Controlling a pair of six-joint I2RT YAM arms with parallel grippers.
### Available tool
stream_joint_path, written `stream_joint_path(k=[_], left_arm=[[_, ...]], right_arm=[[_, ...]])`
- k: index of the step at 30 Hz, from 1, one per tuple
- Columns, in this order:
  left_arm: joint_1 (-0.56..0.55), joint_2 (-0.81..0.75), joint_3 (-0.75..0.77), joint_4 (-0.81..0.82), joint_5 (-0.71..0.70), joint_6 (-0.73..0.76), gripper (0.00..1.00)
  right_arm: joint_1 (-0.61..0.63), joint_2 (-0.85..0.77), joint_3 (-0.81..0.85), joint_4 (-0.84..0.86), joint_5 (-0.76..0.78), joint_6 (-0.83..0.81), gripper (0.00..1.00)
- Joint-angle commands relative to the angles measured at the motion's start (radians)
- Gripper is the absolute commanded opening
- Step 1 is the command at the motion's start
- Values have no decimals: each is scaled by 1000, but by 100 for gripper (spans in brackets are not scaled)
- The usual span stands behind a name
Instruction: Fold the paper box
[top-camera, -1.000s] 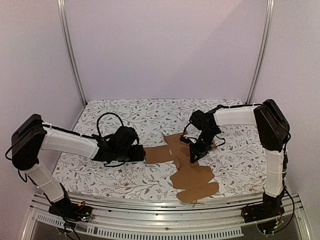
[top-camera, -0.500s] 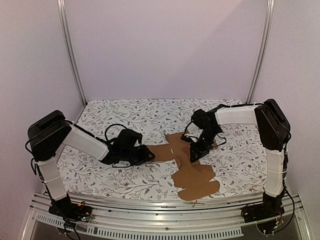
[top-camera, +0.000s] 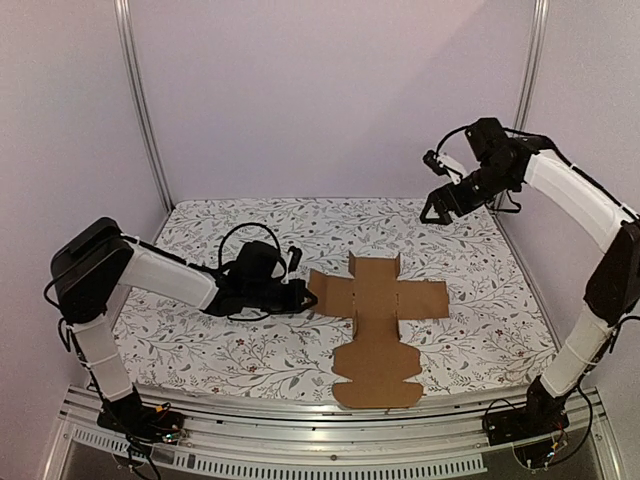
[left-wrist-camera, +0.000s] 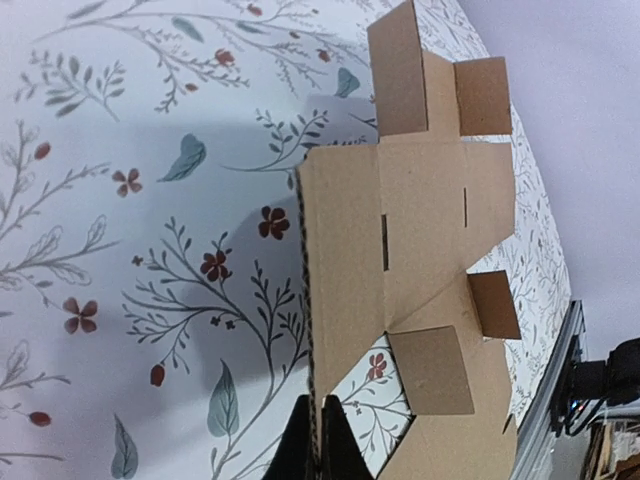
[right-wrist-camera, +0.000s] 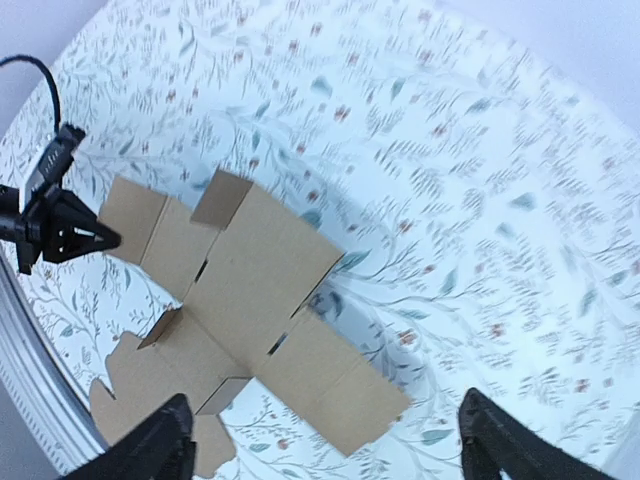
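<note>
The paper box (top-camera: 378, 320) is an unfolded brown cross-shaped cardboard sheet lying on the floral cloth, with a few small flaps standing up. My left gripper (top-camera: 305, 297) reaches in low from the left and is shut on the edge of the sheet's left flap. In the left wrist view the fingertips (left-wrist-camera: 318, 440) pinch that thin edge of the paper box (left-wrist-camera: 420, 210), which is raised a little off the cloth. My right gripper (top-camera: 432, 210) hangs high at the back right, open and empty. From there it looks down on the paper box (right-wrist-camera: 260, 290) and the left gripper (right-wrist-camera: 112, 240).
The table (top-camera: 200, 350) is covered with a floral cloth. Metal posts (top-camera: 140, 100) stand at both back corners and a metal rail (top-camera: 300, 440) runs along the front edge. A black cable (top-camera: 245, 232) loops above the left wrist.
The right gripper has let go of the sheet, opened and risen to the back right. The left gripper has shut on the left flap, and the sheet has turned and shifted.
</note>
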Motion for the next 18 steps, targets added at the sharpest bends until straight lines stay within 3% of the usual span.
stream_joint_path(k=[1,4,8,11,18], left_arm=[[-42,-88,68,-154,-8,313,0],[-91,-127,87,-219,-70,443,0],[-148,-176,63,-216,-163,511,0],[-183,-213,27,-184,-213,534,0],[-200,-242,-46,-98,-262,530,0]], right_arm=[[-7,-180,-14,58,-4,-186,99],[-6,-167,18,8,-60,-362,97],[24,-31,131,-175,-22,-539,81],[49,63,155,-254,-19,-561,72],[98,126,123,-298,-61,-516,69]])
